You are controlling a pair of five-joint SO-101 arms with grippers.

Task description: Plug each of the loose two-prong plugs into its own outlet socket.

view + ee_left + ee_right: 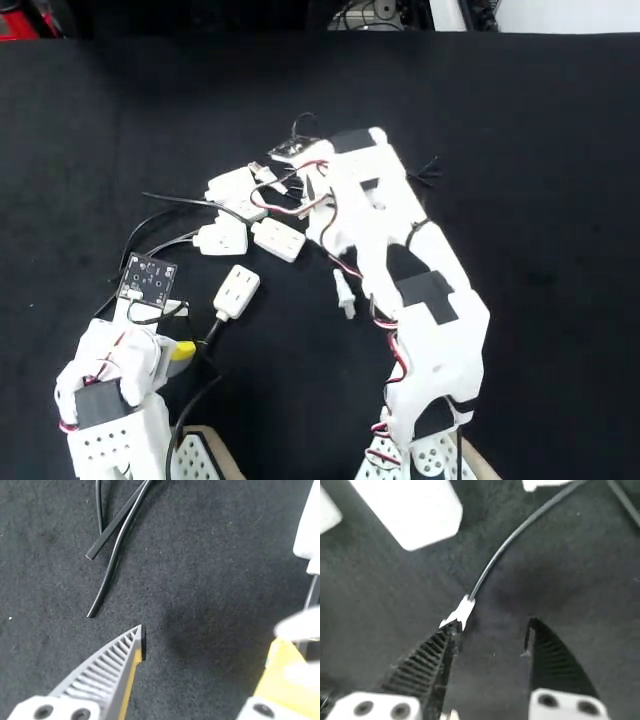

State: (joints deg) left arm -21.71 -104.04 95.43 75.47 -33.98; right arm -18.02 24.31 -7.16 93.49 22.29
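Beside the spread right gripper (492, 627), a plug (461, 614) judged light and rigid is shown; its body should be pinched. The left gripper (205, 640) is likewise spread.

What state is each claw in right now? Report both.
Left claw: open, holding nothing.
Right claw: open, holding nothing; white cord end near one fingertip.

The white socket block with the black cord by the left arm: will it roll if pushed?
Probably not: the socket block is boxy and lies flat, so it would likely slide. Its black cord may tug it sideways. It looks like small plastic, so probably light.
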